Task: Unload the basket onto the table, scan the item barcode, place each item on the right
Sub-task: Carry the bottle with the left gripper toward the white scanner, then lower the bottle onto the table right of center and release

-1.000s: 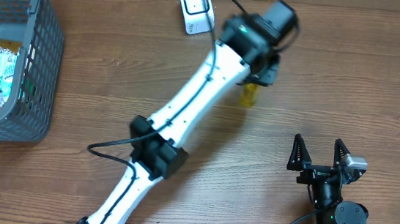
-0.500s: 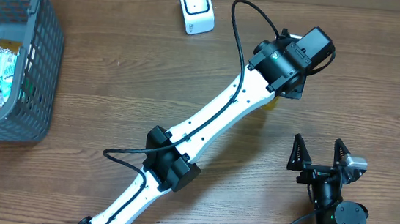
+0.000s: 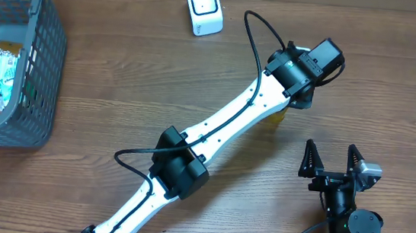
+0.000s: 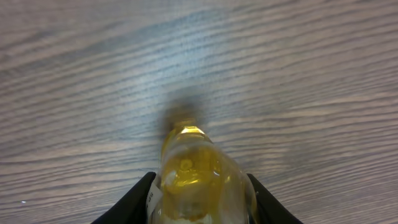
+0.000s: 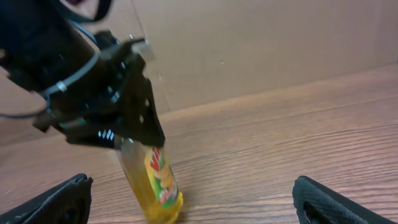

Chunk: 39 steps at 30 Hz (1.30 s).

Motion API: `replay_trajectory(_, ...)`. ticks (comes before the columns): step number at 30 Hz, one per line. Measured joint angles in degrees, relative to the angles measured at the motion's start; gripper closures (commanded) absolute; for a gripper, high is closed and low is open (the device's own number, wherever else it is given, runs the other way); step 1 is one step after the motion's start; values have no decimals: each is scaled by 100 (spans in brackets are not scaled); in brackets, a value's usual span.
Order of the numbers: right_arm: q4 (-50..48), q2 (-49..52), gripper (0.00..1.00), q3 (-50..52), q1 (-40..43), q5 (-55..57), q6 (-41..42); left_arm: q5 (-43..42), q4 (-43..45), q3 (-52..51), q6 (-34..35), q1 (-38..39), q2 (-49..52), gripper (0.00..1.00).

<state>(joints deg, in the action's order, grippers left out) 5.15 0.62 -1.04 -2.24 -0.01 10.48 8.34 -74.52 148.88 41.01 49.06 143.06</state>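
A clear bottle of yellow liquid (image 5: pixel 157 180) with a green, red and yellow label hangs bottom-down and tilted, its base just at the wooden table. My left gripper (image 4: pixel 200 180) is shut on its upper part, the black fingers (image 4: pixel 140 196) pressing both sides. From overhead only a yellow sliver of the bottle (image 3: pixel 279 113) shows under the left gripper (image 3: pixel 301 91). The white barcode scanner (image 3: pixel 204 9) stands at the back, left of the bottle. My right gripper (image 3: pixel 334 161) rests open near the front, empty, facing the bottle; its fingers (image 5: pixel 65 199) frame the right wrist view.
A grey mesh basket (image 3: pixel 45 62) with several packaged items stands at the far left. The left arm (image 3: pixel 214 132) stretches diagonally across the table's middle. Bare wooden table (image 3: pixel 120 70) lies between basket and arm.
The left arm has swung right, away from the scanner, carrying the bottle, then settled slightly nearer the front. The right arm has not moved.
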Motion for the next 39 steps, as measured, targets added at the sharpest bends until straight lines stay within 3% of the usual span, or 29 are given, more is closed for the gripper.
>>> replay_trajectory(9, 0, 0, 0, 0, 0, 2, -2, -175, 201, -282, 61, 0, 39, 59)
replay_trajectory(17, 0, 0, 0, 0, 0, 0, 0, -313, 356, -463, 15, 11, 39, 45)
replay_trajectory(21, 0, 2, 0, 0, 0, 0, -4, -426, 387, -466, -151, 11, 39, 11)
replay_trajectory(23, -2, 2, 0, 0, 0, 0, 0, -472, 385, -466, -186, 9, 39, 4)
replay_trajectory(32, 0, 0, 0, 0, 0, 0, 0, -496, 385, -358, -439, 2, 39, 0)
replay_trajectory(39, 2, 0, 0, 0, 0, 0, -2, -542, 284, 837, -914, -234, -22, 0)
